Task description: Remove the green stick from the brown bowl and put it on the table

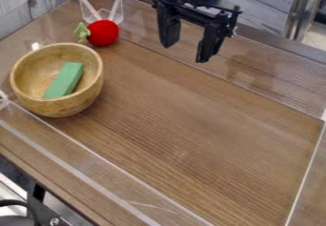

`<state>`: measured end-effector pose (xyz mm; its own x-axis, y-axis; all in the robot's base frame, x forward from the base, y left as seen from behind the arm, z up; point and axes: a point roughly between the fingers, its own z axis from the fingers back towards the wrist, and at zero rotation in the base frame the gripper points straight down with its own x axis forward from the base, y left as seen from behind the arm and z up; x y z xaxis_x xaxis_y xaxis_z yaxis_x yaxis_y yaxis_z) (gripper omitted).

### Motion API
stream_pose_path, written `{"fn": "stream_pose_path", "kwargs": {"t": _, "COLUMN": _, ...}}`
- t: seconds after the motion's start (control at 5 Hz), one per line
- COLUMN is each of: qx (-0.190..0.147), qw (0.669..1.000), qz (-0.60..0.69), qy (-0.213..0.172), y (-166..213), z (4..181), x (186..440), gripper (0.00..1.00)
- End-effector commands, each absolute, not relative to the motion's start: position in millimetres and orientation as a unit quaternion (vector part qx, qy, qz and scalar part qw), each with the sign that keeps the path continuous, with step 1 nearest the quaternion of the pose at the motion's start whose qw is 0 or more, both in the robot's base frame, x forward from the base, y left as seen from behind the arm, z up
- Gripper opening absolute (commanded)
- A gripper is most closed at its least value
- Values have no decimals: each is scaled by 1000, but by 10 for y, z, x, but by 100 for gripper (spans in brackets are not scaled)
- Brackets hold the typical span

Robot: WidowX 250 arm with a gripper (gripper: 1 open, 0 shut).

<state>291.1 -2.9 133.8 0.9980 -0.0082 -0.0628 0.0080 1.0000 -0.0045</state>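
Green stick (64, 82) in brown bowl (57, 79), black hand (192, 53) spread wide, fingers apart

Setting appears to be a laboratory-type robot station; the wider room cannot be determined. Basis: a black robot arm, its pincer (188, 52) suspended above a brown wood-grain tabletop (204, 125). Clear plastic edging (287, 60) noted along the table's border beyond the pincer. Black mechanical hardware with cabling (29, 211) observed nearer the camera than the pincer.
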Motion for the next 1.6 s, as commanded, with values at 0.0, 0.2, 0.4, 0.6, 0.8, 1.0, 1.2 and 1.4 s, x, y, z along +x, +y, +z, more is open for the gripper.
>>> {"fn": "stream_pose_path", "kwargs": {"t": 0.0, "qx": -4, "qw": 999, "qz": 10, "qy": 48, "y": -84, "z": 1264, "x": 2849, "gripper": 100}}
{"fn": "stream_pose_path", "kwargs": {"t": 0.2, "qx": -5, "qw": 999, "qz": 29, "qy": 43, "y": 260, "z": 1276, "x": 2658, "gripper": 100}}
{"fn": "stream_pose_path", "kwargs": {"t": 0.4, "qx": -5, "qw": 999, "qz": 44, "qy": 31, "y": 711, "z": 1293, "x": 2487, "gripper": 100}}
{"fn": "stream_pose_path", "kwargs": {"t": 0.6, "qx": -2, "qw": 999, "qz": 49, "qy": 20, "y": 1167, "z": 1267, "x": 2388, "gripper": 100}}
{"fn": "stream_pose_path", "kwargs": {"t": 0.8, "qx": -4, "qw": 999, "qz": 53, "qy": 12, "y": 1546, "z": 1173, "x": 2310, "gripper": 100}}
{"fn": "stream_pose_path", "kwargs": {"t": 1.0, "qx": -14, "qw": 998, "qz": 68, "qy": 8, "y": 1873, "z": 986, "x": 2242, "gripper": 0}}
{"fn": "stream_pose_path", "kwargs": {"t": 1.2, "qx": -23, "qw": 997, "qz": 77, "qy": 10, "y": 2066, "z": 801, "x": 2258, "gripper": 100}}
{"fn": "stream_pose_path", "kwargs": {"t": 1.4, "qx": -29, "qw": 996, "qz": 83, "qy": 15, "y": 2078, "z": 626, "x": 2438, "gripper": 100}}
